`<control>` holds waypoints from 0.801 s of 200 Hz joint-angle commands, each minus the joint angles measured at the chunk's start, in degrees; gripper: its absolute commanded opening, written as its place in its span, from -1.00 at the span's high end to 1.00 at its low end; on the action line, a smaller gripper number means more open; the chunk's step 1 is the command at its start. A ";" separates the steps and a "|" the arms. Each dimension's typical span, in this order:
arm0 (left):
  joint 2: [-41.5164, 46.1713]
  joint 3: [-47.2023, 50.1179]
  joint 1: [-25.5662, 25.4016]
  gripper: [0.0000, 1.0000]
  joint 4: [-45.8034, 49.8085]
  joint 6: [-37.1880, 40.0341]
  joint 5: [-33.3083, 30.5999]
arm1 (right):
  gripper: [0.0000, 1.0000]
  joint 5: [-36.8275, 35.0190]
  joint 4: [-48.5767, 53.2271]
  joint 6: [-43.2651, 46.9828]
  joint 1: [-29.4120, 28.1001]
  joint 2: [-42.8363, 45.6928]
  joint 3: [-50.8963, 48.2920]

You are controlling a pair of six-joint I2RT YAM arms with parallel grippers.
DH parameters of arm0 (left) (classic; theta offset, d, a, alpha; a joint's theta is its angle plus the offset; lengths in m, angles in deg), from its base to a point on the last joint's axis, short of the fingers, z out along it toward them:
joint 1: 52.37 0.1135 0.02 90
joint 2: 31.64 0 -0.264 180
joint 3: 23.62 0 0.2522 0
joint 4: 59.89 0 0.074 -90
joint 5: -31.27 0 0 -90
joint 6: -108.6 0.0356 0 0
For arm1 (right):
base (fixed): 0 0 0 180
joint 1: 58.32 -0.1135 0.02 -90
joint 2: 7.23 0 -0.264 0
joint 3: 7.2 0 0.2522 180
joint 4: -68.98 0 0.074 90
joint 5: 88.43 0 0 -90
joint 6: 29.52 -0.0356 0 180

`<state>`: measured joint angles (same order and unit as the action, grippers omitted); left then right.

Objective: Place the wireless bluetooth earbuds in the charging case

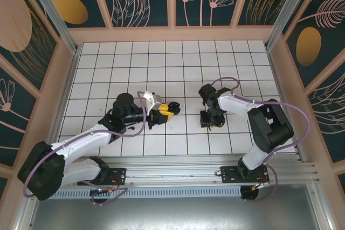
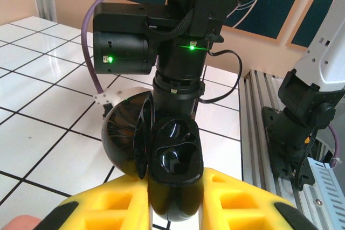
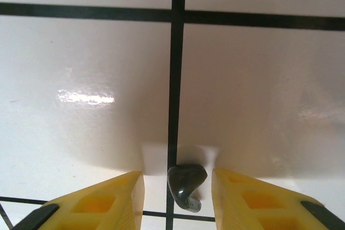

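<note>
Right now the L gripper (image 2: pixel 175 204) is pinched on the open black charging case (image 2: pixel 175 160), w/ yellow fingers (image 2: pixel 232 200) pressed against both its sides and the lid (image 2: pixel 126 136) swung out to the left in the L wrist view. From above, the case sits near mid table (image 1: pixel 178 63), apart from the R gripper (image 3: pixel 177 180). The R gripper points down w/ its claw spread; one black earbud (image 3: pixel 186 186) lies on a dark grid line btwn the tips, w/ a gap each side.
</note>
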<state>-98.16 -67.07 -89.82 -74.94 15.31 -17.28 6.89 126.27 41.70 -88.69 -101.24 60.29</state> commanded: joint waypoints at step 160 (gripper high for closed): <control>1.09 -1.76 -0.24 0.55 0.43 0.56 0.52 | 0.52 -0.49 -1.26 0.77 1.59 -3.09 -0.56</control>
<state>-98.16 -67.18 -89.82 -74.55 15.31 -17.26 6.26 125.44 42.38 -87.27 -102.93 60.60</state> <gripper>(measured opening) 0.229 0.261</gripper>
